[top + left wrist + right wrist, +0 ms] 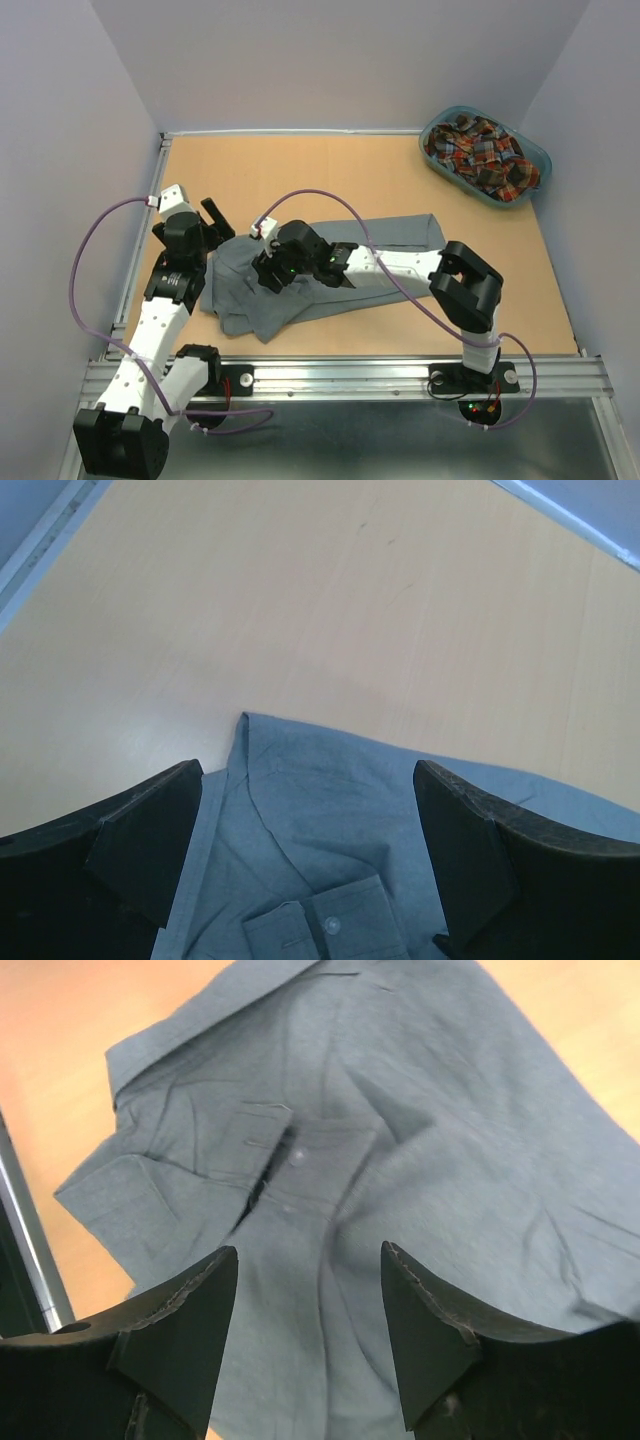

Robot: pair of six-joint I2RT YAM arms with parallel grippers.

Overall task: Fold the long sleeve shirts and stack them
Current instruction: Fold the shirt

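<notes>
The grey long sleeve shirt lies crumpled on the table, bunched at the left with one part stretching to the right. My left gripper hovers open at the shirt's left edge. In the left wrist view its jaws stand wide apart over a corner of the grey cloth and a buttoned cuff. My right gripper is low over the bunched left part. In the right wrist view it is open above the cloth, nothing pinched. The plaid shirt sits crumpled in a basket.
The teal oval basket stands at the back right corner of the table. White walls close in the back and both sides. A metal rail runs along the near edge, where both arm bases are bolted.
</notes>
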